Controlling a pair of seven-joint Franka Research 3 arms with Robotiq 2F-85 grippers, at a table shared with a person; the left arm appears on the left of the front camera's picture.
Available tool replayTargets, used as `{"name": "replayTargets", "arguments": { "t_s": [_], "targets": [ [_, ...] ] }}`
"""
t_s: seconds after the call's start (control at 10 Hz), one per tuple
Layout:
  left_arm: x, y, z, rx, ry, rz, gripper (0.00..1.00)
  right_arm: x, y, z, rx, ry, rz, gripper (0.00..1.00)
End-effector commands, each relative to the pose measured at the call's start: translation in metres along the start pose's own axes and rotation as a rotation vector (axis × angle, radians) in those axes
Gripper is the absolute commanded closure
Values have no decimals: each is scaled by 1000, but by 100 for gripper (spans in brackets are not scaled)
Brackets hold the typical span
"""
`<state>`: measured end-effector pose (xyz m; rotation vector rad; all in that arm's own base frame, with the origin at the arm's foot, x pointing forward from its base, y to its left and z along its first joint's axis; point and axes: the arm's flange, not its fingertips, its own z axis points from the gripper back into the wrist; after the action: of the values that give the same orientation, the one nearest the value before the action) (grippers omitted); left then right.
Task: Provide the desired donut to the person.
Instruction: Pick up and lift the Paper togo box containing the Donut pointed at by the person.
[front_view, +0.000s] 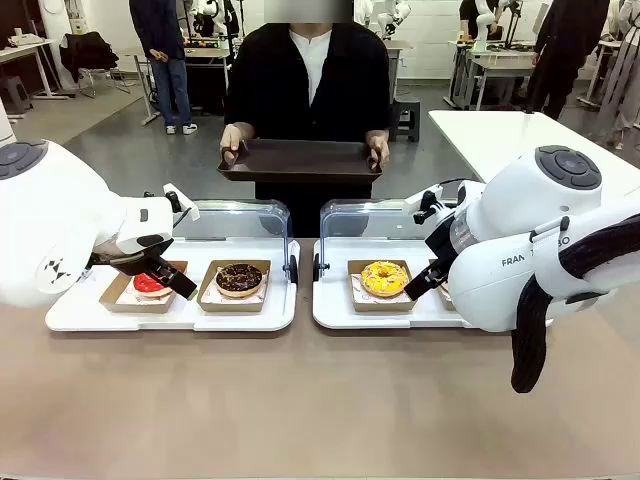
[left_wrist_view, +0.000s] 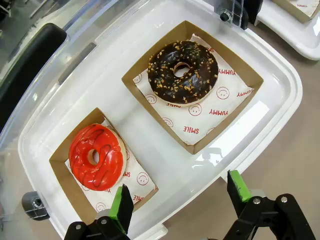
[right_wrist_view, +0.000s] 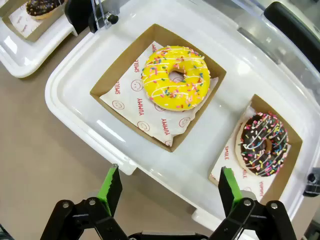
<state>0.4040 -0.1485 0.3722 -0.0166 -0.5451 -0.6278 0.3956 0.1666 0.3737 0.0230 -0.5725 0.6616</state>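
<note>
The person (front_view: 306, 75) stands at the far side and holds a dark empty tray (front_view: 300, 160) in both hands. A red-glazed donut (left_wrist_view: 96, 156) and a chocolate donut with nuts (left_wrist_view: 182, 73) lie in cardboard boxes on the left white tray (left_wrist_view: 280, 85). My left gripper (left_wrist_view: 180, 192) hovers open above that tray's near edge, nearer the red donut (front_view: 150, 284). A yellow sprinkled donut (right_wrist_view: 176, 77) and a chocolate sprinkled donut (right_wrist_view: 263, 144) sit boxed on the right white tray (right_wrist_view: 75, 105). My right gripper (right_wrist_view: 170, 180) hangs open over its near edge, holding nothing.
Clear hinged lids (front_view: 240, 215) stand open behind both white trays. The brown tabletop (front_view: 320, 400) in front of the trays is bare. A white table (front_view: 520, 140) stands at the far right, and a bystander in blue jeans (front_view: 165, 60) is farther back.
</note>
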Motion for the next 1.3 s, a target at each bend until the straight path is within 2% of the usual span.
{"name": "replayTargets", "arguments": {
  "t_s": [0.0,1.2],
  "targets": [
    [0,0,0,0,0,0,0,0,0,0,0,0,0,0],
    [0,0,0,0,0,0,0,0,0,0,0,0,0,0]
  ]
}}
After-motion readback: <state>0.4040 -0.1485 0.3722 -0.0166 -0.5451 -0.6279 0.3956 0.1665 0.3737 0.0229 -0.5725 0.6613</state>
